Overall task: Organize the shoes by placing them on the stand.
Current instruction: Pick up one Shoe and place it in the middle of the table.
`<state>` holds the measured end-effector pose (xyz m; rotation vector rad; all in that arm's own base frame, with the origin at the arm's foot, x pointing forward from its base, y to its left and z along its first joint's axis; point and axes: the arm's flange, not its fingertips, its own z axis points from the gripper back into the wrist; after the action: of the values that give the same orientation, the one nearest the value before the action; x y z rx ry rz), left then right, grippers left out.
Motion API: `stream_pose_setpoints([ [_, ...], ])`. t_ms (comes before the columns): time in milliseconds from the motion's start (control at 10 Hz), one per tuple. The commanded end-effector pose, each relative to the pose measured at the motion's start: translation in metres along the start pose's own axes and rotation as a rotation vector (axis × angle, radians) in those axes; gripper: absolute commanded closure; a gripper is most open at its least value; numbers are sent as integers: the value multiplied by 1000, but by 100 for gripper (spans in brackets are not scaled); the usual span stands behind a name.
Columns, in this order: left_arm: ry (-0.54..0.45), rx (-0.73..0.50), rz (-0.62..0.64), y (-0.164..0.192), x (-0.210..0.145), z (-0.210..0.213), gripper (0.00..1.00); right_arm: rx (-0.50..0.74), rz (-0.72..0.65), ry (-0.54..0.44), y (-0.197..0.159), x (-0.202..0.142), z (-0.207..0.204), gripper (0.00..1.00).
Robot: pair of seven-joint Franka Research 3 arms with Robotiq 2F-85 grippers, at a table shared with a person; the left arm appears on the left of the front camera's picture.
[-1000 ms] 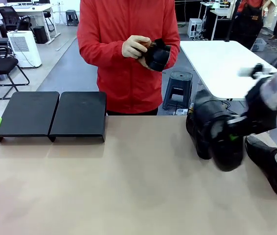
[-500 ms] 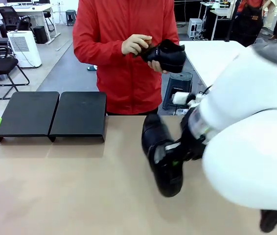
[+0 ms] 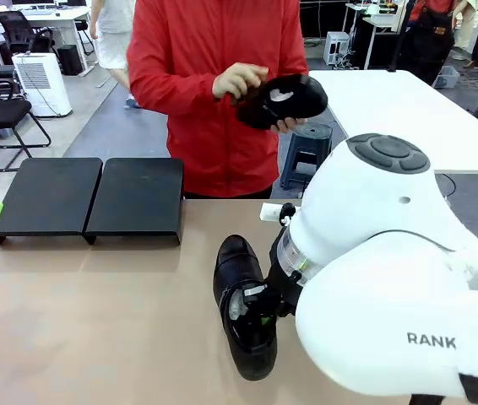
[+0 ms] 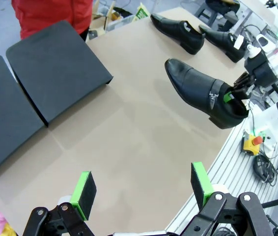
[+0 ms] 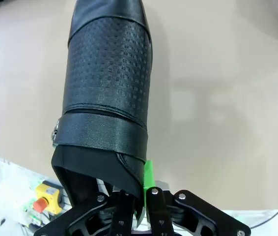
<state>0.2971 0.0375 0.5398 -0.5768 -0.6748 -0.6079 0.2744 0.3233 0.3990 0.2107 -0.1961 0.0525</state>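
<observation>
The right gripper (image 5: 140,187) was closed on the side rim of a black shoe (image 5: 107,83), one green pad (image 5: 148,176) showing against the outside of the leather. The shoe's toe pointed away toward the top edge, its upper stamped with a fine pattern, and a strap with a metal buckle (image 5: 55,132) crossed it. Below lay a tan table (image 5: 217,98), and at lower left sat a yellow box with a red button (image 5: 41,194).

Front: fixed on the robot's side, facing across the table (image 3: 95,321) at the person (image 3: 214,110), crowded close by the right arm (image 3: 374,253). Left wrist: up high, staring down past the spread left gripper (image 4: 144,189) onto stand (image 4: 55,69) and held shoe (image 4: 198,91). Right wrist: close over the side of that shoe's opening. Shared by all three: shoe, tabletop.
</observation>
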Motion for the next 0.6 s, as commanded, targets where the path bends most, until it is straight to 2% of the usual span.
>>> stream_pose_setpoints([
  [0, -14, -17, -11, 2, 1, 0, 0, 53, -83, -67, 5, -2, -13, 100],
  [200, -14, -17, -11, 2, 1, 0, 0, 65, -77, -91, 4, 5, -32, 100],
  [500, -14, -17, -11, 2, 1, 0, 0, 55, -62, -29, 2, 15, -57, 100],
])
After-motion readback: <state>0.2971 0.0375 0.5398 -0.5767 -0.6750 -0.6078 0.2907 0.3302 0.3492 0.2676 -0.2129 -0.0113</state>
